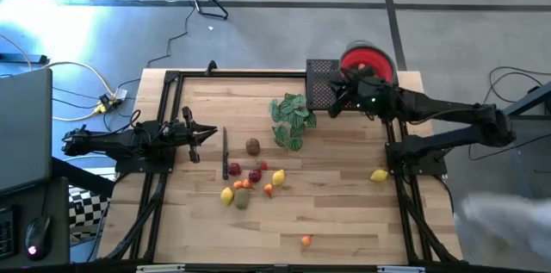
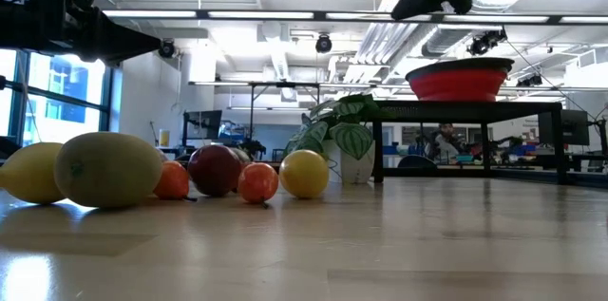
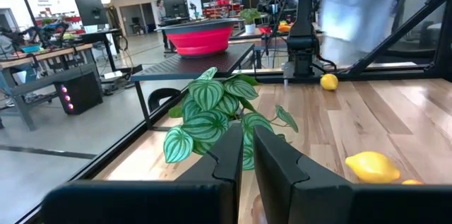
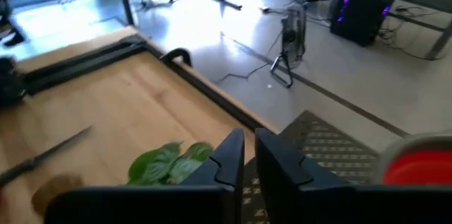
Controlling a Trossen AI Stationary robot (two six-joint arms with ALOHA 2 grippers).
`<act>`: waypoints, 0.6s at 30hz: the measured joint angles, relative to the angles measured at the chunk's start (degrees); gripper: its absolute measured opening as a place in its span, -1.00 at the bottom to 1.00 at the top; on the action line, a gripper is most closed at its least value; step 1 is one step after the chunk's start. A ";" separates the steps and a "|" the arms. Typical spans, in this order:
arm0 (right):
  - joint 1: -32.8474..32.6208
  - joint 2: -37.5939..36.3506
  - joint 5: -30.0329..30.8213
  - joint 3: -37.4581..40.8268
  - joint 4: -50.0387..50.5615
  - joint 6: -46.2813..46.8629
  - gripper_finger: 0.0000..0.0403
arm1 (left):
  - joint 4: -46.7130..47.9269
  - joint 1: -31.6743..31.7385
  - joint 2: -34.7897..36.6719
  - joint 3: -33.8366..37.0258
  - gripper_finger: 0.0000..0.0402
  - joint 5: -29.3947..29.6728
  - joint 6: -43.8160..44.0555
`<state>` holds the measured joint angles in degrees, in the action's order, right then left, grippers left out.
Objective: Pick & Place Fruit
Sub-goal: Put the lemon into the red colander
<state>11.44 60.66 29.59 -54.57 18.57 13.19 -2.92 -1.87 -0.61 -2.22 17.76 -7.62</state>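
Note:
Small toy fruits lie in a cluster (image 1: 247, 183) on the wooden table's middle: yellow lemons, red and orange pieces and a brown-green one. A brown fruit (image 1: 252, 145) lies alone by the plant. One lemon (image 1: 379, 176) rests near the right edge and an orange piece (image 1: 306, 240) near the front. The red bowl (image 1: 368, 62) stands on a black mesh stand (image 1: 322, 77) at the far right. My right gripper (image 1: 332, 106) hangs shut in the air above the stand, with nothing between its fingers (image 4: 227, 159). My left gripper (image 1: 209, 133) waits shut at the left.
A green leafy plant (image 1: 291, 119) stands between the fruit and the stand. A dark knife (image 1: 225, 153) lies left of the cluster. A black frame (image 1: 172, 79) borders the table. A person in white (image 3: 360, 8) is beyond the table's right edge.

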 joint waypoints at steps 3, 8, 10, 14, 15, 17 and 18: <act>-1.82 2.01 0.00 0.00 0.02 0.00 -0.88 | 0.00 0.00 0.00 0.00 -0.83 -0.02 0.00; -5.03 4.73 0.00 0.00 0.02 0.00 -0.89 | 0.00 -0.02 0.00 0.00 -0.83 -0.02 -0.02; -6.60 5.55 0.00 0.00 0.04 0.01 -0.89 | 0.00 0.00 0.00 0.00 -0.83 -0.02 -0.02; -10.05 6.36 0.00 0.00 0.21 0.02 -0.89 | 0.00 -0.02 0.00 0.00 -0.83 -0.03 -0.02; -10.98 6.36 0.00 0.00 0.49 0.01 -0.89 | 0.00 -0.02 0.00 0.00 -0.83 -0.04 -0.02; -13.07 6.36 0.00 0.00 0.84 0.15 -0.89 | 0.00 -0.02 0.00 0.00 -0.83 -0.04 -0.02; -14.10 6.36 0.01 0.00 0.93 0.38 -0.89 | 0.02 -0.01 0.00 0.00 -0.83 -0.04 -0.02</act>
<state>-2.65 67.02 29.59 -54.57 19.50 13.57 -2.90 -1.89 -0.60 -2.22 17.72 -7.64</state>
